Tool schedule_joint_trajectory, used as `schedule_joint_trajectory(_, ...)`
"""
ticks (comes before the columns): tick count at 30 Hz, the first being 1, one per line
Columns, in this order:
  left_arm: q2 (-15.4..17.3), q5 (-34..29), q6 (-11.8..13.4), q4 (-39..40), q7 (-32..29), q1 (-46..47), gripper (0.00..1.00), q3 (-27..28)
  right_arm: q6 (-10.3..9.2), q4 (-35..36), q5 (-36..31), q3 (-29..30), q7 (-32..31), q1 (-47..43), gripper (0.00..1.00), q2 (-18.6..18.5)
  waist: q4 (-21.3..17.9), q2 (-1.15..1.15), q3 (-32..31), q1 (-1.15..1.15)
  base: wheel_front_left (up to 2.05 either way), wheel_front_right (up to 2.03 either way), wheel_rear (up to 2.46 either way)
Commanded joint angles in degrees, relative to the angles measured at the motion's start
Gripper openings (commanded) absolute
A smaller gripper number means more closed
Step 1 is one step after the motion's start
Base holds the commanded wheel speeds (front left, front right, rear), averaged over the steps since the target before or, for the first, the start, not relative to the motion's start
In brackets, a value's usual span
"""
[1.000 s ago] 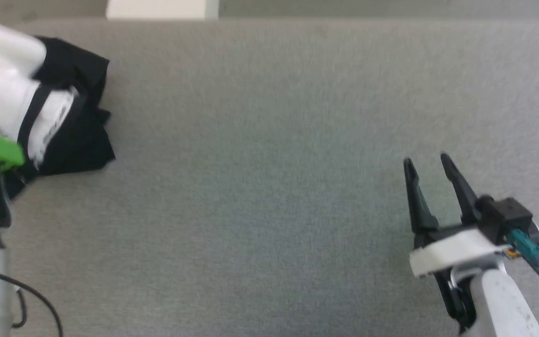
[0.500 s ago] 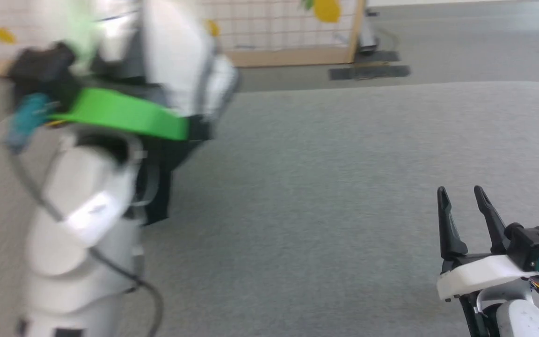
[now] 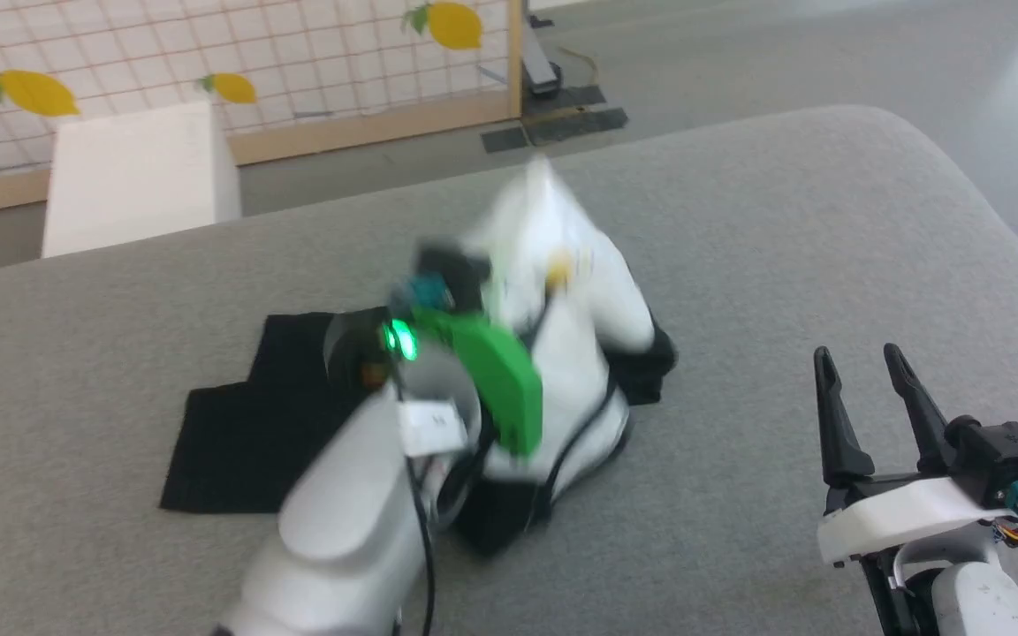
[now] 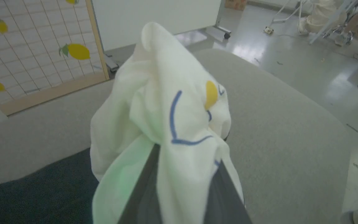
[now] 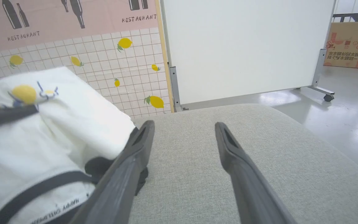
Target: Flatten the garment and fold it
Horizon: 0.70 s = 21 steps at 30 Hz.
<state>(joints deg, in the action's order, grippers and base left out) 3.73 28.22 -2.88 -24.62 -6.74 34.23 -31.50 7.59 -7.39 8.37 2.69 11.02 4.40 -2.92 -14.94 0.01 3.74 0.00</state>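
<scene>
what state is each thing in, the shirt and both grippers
garment: crumpled, white body held up in a bunch, one black sleeve flat on the grey surface
left gripper: shut on the garment
right gripper: open, empty, apart from the garment

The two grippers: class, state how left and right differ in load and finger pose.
The left gripper is closed on the garment, white cloth bunched over its fingers; the right gripper holds nothing. The right gripper's fingers stand apart, bare; the left gripper's are mostly covered. The left gripper is over the middle of the table; the right gripper toward its right side. Both have dark fingers.
</scene>
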Motion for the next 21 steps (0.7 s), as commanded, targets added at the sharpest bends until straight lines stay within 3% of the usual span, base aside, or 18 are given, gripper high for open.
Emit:
schedule_joint_trajectory(1,-0.1,1.7,-0.3,-2.8,-2.9,-1.8,0.0,-1.0,-0.1,0.3,0.4,0.0,0.0,0.0,1.0,0.0,-1.8,-0.01,1.8,0.0,0.0,0.0,0.0)
schedule_joint_trajectory(2,-0.2,2.3,-0.6,-4.7,-5.3,-2.6,0.19,-1.9,-0.1,0.3,0.5,0.0,0.1,0.1,1.0,0.0,-2.0,-0.01,2.2,0.0,0.0,0.0,0.0)
schedule_joint_trajectory(4,-0.3,3.8,-0.7,-8.1,-9.6,-3.9,1.0,-3.1,-0.1,0.4,0.7,0.0,0.2,0.2,1.0,0.0,-2.0,-0.01,2.8,0.0,0.0,0.0,0.0)
schedule_joint_trajectory(9,-0.6,7.9,-1.2,-10.8,-17.0,-5.8,1.0,-4.4,-0.1,0.0,0.9,0.6,0.5,0.2,1.0,0.0,-0.2,-0.01,3.2,0.0,0.0,0.0,0.0)
schedule_joint_trajectory(13,-0.5,10.6,-1.8,-7.6,-16.3,-6.7,1.0,-3.0,-0.1,0.0,0.6,1.1,0.5,0.2,1.0,0.0,2.4,-0.01,2.8,0.0,0.0,0.0,0.0)
schedule_joint_trajectory(15,0.5,10.4,-1.4,-4.8,-12.3,-6.9,1.0,-1.3,-0.1,0.1,0.4,1.3,0.4,0.2,1.0,0.0,3.7,-0.01,2.4,0.0,0.0,0.0,0.0)
schedule_joint_trajectory(21,4.4,5.7,3.6,4.9,10.1,-9.1,1.0,6.5,-0.1,1.1,-0.1,1.7,0.0,-0.1,1.0,0.0,7.5,-0.01,0.9,0.0,0.0,0.0,0.0)
